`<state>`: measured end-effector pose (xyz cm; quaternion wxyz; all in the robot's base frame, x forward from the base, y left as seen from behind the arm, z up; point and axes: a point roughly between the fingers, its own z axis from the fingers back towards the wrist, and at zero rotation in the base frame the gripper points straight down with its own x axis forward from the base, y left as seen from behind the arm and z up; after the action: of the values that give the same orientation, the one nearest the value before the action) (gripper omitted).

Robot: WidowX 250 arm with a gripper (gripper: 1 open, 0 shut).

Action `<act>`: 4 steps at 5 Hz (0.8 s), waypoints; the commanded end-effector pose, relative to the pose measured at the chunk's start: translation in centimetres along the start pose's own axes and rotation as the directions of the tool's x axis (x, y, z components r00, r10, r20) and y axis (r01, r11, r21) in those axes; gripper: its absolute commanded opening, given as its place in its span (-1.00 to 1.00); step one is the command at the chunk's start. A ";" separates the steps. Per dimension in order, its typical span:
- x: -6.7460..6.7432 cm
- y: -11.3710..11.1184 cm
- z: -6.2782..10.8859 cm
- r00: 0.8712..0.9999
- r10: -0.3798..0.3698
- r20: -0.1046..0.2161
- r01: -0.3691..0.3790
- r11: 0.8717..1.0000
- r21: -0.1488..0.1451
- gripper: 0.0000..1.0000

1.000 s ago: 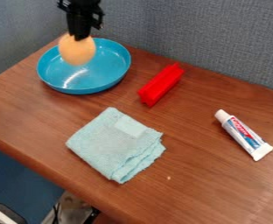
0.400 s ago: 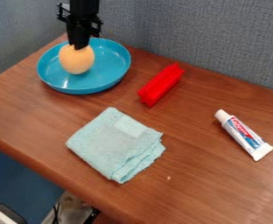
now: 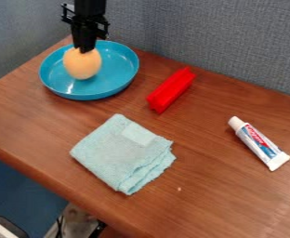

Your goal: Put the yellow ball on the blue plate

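The yellow ball (image 3: 81, 63) now sits low inside the blue plate (image 3: 120, 72), having come down from where it hung higher over the dish a second ago; against the frame just before this one, nothing has shifted. The tool (image 3: 85, 44) stands straight down on top of the ball, closed on it. Judging by this, the placing looks nearly done, with only the release left. The rest of the tabletop (image 3: 222, 181) is unchanged.
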<state>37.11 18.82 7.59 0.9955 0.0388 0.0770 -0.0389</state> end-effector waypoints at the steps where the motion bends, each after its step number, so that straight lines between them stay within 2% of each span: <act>1: -0.6 1.4 5.3 0.992 0.033 0.120 -0.040 0.997 0.059 -1.00; 4: -1.0 1.4 6.5 0.990 0.040 0.133 -0.048 0.997 0.055 -1.00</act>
<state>37.17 18.67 9.66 0.9965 0.0392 0.0646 -0.0358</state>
